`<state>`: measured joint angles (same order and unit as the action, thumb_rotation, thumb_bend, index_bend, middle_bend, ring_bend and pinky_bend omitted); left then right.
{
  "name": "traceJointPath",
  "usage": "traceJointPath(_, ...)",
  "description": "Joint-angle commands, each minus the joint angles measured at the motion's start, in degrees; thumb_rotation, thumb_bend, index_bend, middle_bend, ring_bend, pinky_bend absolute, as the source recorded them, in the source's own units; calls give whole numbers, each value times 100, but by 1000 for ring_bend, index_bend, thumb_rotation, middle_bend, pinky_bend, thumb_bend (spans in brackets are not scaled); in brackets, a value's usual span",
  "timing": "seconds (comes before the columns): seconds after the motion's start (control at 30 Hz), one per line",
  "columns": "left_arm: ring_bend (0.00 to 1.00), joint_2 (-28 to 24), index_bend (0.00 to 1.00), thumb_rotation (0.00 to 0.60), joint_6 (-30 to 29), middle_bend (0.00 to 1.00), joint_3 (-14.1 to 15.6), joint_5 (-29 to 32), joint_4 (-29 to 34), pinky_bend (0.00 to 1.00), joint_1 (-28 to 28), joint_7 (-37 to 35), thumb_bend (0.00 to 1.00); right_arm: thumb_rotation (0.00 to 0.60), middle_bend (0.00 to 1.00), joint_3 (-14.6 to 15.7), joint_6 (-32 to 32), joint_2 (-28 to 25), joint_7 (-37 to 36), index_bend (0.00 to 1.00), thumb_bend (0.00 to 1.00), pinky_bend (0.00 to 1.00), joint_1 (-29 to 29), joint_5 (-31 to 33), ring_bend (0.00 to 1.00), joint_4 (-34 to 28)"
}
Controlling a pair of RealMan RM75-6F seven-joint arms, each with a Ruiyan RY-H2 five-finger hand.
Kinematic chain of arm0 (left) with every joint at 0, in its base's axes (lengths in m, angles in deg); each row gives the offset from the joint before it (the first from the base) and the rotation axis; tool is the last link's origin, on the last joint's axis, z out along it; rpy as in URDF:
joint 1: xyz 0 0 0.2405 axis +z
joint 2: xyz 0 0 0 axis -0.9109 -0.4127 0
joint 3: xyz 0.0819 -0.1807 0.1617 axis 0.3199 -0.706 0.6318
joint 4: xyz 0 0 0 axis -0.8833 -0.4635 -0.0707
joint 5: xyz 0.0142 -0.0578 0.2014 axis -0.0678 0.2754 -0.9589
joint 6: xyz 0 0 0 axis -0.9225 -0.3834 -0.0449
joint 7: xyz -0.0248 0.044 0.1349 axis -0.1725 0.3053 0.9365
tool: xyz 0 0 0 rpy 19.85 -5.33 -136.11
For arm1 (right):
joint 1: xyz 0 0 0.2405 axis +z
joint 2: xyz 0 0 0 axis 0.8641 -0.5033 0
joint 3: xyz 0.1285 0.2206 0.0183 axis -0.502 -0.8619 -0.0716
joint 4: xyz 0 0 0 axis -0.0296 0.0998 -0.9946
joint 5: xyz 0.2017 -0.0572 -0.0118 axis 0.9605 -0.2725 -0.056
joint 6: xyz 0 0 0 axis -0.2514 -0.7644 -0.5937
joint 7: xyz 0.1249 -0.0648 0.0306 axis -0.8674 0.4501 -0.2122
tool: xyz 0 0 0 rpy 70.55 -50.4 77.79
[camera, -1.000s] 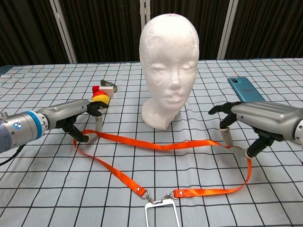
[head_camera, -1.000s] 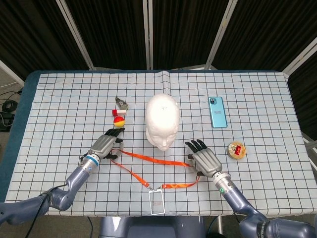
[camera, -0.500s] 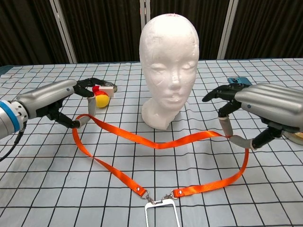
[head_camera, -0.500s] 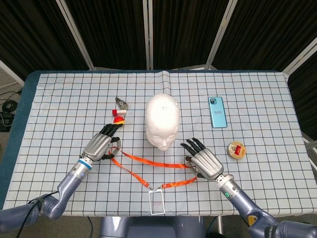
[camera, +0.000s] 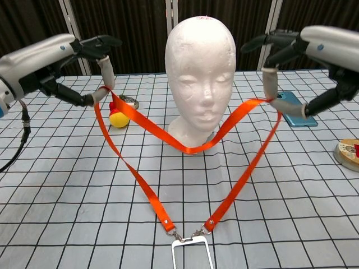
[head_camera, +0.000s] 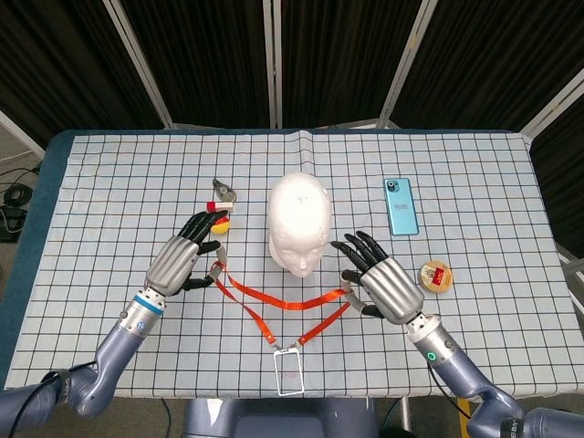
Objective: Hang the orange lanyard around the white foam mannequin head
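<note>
Two hands hold the orange lanyard [camera: 185, 147] raised and spread before the white foam mannequin head [camera: 200, 78], the left hand [camera: 53, 61] pinching one side, the right hand [camera: 314, 59] the other. Risk: the sagging far strap, low at the chin, may snag the face; either pinch could slip.

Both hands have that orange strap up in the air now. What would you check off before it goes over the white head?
1. Left hand holds the orange lanyard: ok.
2. Right hand holds its side: ok.
3. Loop spread wider than the white foam mannequin head: ok.
4. Loop raised above the crown: not ok, the strap sags to neck level.
5. Badge holder off the table: not ok.
6. Head standing upright: ok.
</note>
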<state>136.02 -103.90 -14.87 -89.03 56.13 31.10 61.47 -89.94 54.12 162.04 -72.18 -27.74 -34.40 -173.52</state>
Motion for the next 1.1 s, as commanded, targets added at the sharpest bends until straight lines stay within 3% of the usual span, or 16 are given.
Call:
traceJointPath(0.03, 0, -213, 731, 600, 25, 0, -241, 189, 402, 0, -71, 113, 528, 600, 109, -300, 69, -269, -250, 748, 524, 0, -7, 298, 0, -451)
traceJointPath(0.17, 0, -407, 731, 600, 165, 0, -426, 513, 933, 0, -113, 103, 528, 600, 110, -516, 50, -448, -326, 748, 524, 0, 27, 506, 0, -740)
traceJointPath(0.5, 0, -841, 731, 600, 421, 0, -1115, 2130, 2018, 0, -410, 950, 528, 600, 121, -1081, -219, -753, -530, 747, 524, 0, 209, 1226, 0, -1079)
traceJointPath(0.8, 0, -838, 731, 600, 425, 0, -1465, 2991, 2000, 0, -740, 1301, 529, 600, 132, -1547, -455, -831, -650, 745, 523, 0, 421, 1894, 0, -1091)
traceJointPath(1.1, 0, -708, 729, 600, 583, 0, -1942, 4068, 1492, 0, -1301, 1496, 531, 600, 134, -2250, -1079, -912, -542, 743, 523, 0, 954, 3375, 0, -840)
